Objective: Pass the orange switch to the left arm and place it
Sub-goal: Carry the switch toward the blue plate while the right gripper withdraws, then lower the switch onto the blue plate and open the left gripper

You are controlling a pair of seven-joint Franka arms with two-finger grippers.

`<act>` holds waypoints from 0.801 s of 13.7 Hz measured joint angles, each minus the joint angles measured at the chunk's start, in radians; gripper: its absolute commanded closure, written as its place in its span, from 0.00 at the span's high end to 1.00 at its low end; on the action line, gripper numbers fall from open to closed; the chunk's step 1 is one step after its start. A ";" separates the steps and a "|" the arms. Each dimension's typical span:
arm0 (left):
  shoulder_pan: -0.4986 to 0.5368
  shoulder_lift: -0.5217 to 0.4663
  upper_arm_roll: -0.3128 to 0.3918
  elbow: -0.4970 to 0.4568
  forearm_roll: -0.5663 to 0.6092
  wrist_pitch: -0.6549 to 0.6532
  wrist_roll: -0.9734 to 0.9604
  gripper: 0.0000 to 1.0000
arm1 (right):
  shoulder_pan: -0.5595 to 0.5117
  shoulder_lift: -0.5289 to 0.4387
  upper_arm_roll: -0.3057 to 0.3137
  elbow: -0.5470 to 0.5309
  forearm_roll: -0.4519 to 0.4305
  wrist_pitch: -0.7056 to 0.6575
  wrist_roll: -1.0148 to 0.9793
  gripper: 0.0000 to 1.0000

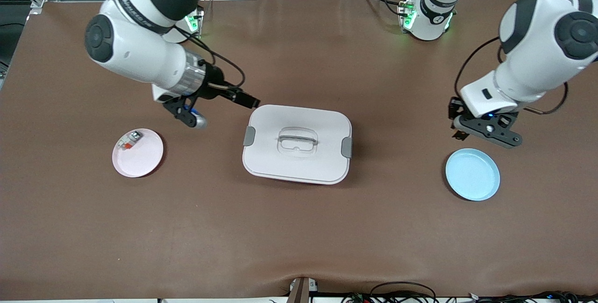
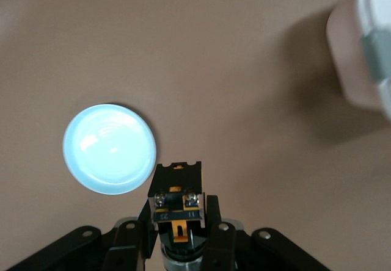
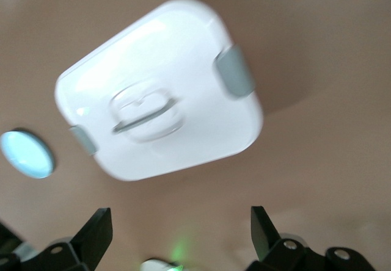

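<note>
I'm gripping the orange switch (image 2: 177,201) in my left hand (image 2: 178,234) beside the blue plate (image 1: 472,174) — clear of the box (image 1: 297,143) — while my right hand (image 3: 177,234) is moving wide open, holding nothing.

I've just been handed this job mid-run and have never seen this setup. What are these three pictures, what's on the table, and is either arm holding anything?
You are looking at two white robot arms at a brown table. The wide picture comes from a high camera facing them; the other two come from cameras on each arm's wrist.

A big white box with grey latches sits mid-table. Toward the right arm's end is a pink plate carrying a small white-and-silver component. Toward the left arm's end is an empty blue plate.

The left gripper is shut on the orange switch, a tiny black part with an orange face, and hangs just beside the blue plate. The right gripper is open, holds nothing, and hangs between the pink plate and the box.
</note>
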 measured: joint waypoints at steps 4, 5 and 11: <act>0.064 0.031 0.000 -0.036 0.061 -0.001 0.259 0.00 | -0.078 -0.015 -0.002 -0.016 -0.209 -0.032 -0.228 1.00; 0.078 0.039 0.000 -0.044 0.079 0.000 0.323 0.00 | -0.097 -0.017 -0.003 -0.017 -0.241 -0.032 -0.279 1.00; 0.198 0.118 0.001 -0.134 0.093 0.162 0.595 0.00 | -0.252 -0.041 -0.002 -0.034 -0.359 -0.032 -0.551 1.00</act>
